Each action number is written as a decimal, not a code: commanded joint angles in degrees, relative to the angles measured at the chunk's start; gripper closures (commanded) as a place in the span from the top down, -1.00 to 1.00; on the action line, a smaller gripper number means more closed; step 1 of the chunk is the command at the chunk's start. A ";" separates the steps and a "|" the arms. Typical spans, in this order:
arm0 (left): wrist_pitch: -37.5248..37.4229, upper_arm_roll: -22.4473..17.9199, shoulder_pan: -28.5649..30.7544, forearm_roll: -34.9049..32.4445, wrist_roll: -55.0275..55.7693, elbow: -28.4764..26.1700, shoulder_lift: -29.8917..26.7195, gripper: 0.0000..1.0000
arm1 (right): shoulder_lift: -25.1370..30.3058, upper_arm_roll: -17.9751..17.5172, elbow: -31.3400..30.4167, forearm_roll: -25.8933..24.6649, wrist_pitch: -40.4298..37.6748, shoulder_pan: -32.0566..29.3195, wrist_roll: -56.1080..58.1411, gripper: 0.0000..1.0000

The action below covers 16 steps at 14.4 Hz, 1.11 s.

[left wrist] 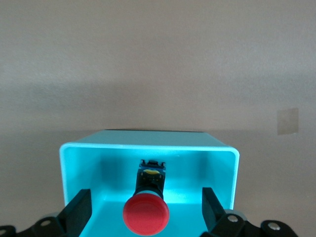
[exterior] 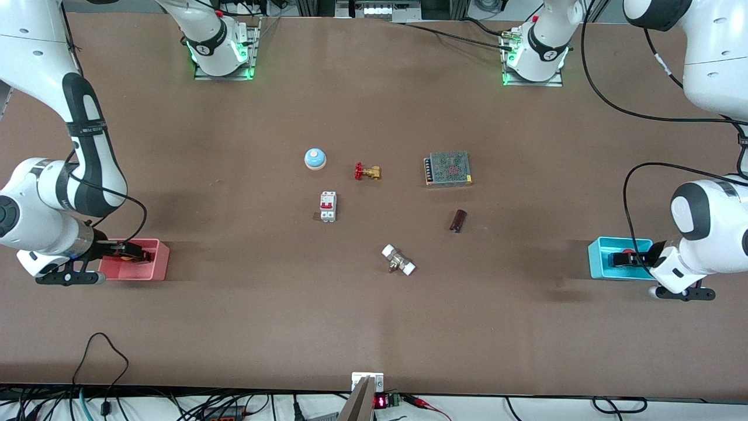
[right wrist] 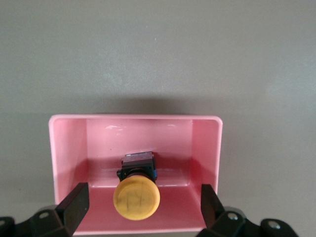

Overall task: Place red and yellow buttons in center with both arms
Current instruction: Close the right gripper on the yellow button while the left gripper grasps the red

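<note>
The red button (left wrist: pixel 146 215) lies on its side in a cyan bin (left wrist: pixel 148 146) at the left arm's end of the table. My left gripper (left wrist: pixel 146 207) is open, one finger on each side of the red cap, touching nothing; it shows in the front view (exterior: pixel 640 258) too. The yellow button (right wrist: pixel 137 198) lies on its side in a pink bin (right wrist: pixel 133 118) at the right arm's end. My right gripper (right wrist: pixel 143 202) is open with one finger on each side of the yellow cap, also shown in the front view (exterior: pixel 131 252). The table's center (exterior: pixel 385 216) holds a few small objects on the brown surface.
Around the middle lie a pale blue bell (exterior: pixel 315 158), a brass valve with a red handle (exterior: pixel 367 172), a metal power supply (exterior: pixel 448 168), a white circuit breaker (exterior: pixel 328 207), a dark cylinder (exterior: pixel 458 221) and a white-ended fitting (exterior: pixel 398 261).
</note>
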State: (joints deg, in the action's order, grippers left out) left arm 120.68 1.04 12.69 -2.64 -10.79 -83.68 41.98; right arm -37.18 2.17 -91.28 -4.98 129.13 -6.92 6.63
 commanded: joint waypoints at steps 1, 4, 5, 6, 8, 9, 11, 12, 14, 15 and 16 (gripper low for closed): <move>1.56 0.80 1.28 1.32 -3.44 -3.58 -1.29 0.91 | -0.18 -0.50 -1.35 -0.03 1.82 -0.46 1.11 1.00; 5.79 0.72 1.37 1.23 -4.15 -6.40 -1.64 0.91 | -0.35 -0.50 -1.71 -0.03 2.70 -0.55 1.90 1.00; 5.79 0.72 1.45 1.23 -4.15 -6.40 -1.55 0.91 | -0.70 -0.50 -1.71 0.06 3.31 -0.55 1.90 1.00; 5.79 0.72 1.37 1.23 -4.15 -6.40 -1.55 0.90 | -0.88 -0.50 -1.88 0.06 3.84 -0.55 1.90 1.00; 5.88 0.63 1.46 1.15 -4.15 -6.40 -1.29 0.66 | -1.41 -0.50 -2.06 0.06 4.11 -0.46 1.90 1.00; 6.31 0.63 1.46 1.15 -4.15 -6.40 -1.29 0.49 | -1.32 -0.50 -2.15 0.06 4.11 -0.46 1.90 1.00; 6.32 0.63 1.37 1.15 -4.15 -6.40 -1.03 0.09 | -1.32 -0.50 -2.15 0.06 4.11 -0.46 1.90 1.00; 6.23 0.63 1.37 1.15 -4.15 -6.40 -1.02 -0.03 | -1.32 -0.50 -2.15 0.06 4.11 -0.46 1.90 0.95; 6.14 0.54 1.37 0.88 -4.15 -6.40 -1.11 -0.21 | -1.32 -0.50 -2.15 0.06 4.11 -0.46 1.90 0.75; 6.06 0.54 1.37 0.80 -4.15 -6.40 -1.11 -0.31 | -1.32 -0.50 -2.15 0.06 4.11 -0.46 1.90 0.61; 6.06 0.54 1.37 0.71 -4.15 -6.40 -1.11 -0.38 | -1.32 -0.50 -2.15 0.06 4.02 -0.46 1.90 0.45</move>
State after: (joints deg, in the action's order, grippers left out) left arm 126.09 1.11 13.42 -2.41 -13.41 -88.71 41.97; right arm -38.77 2.16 -92.90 -4.98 132.39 -6.92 7.51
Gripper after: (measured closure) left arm 0.599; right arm 0.189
